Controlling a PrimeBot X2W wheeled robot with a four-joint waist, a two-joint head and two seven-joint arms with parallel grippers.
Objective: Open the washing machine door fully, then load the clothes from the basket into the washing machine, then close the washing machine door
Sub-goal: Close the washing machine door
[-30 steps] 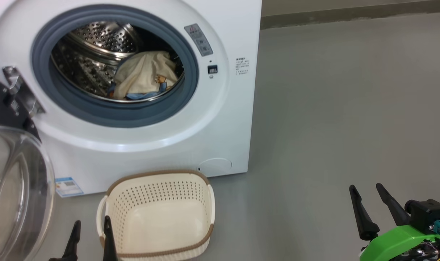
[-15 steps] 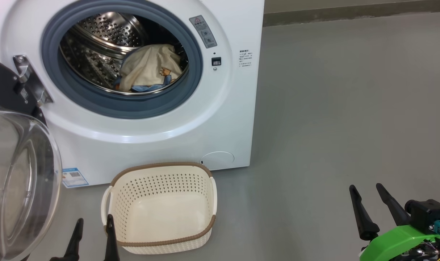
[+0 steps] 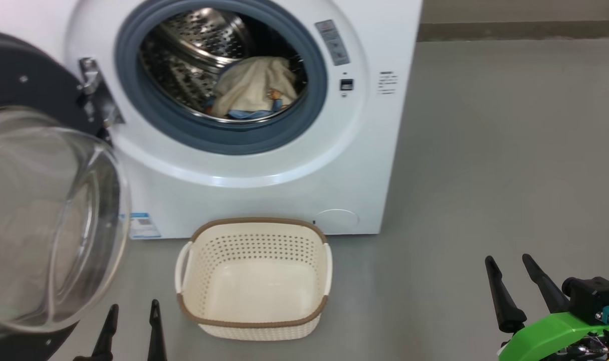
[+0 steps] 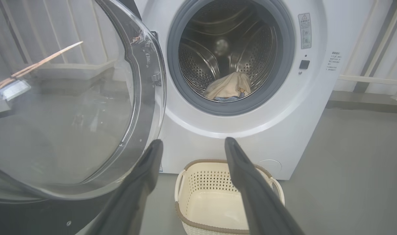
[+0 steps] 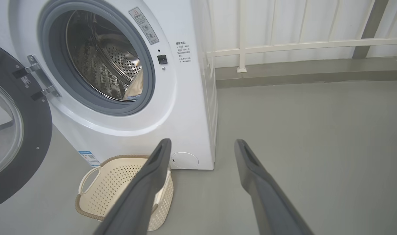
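The door (image 3: 48, 220) stands open, clothes (image 3: 256, 85) inside the drum (image 3: 194, 45). My left tool (image 3: 135, 304) and right tool (image 3: 508, 257) are spread, empty; I'd swing it shut with the left, steadily.

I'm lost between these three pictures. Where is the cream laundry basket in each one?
Head view: the basket sits bottom centre, on the floor.
Left wrist view: basket at bottom edge, just right of centre.
Right wrist view: basket at lower left.
Shared landmark: the small round cap low on the washing machine, just behind the basket's right corner.
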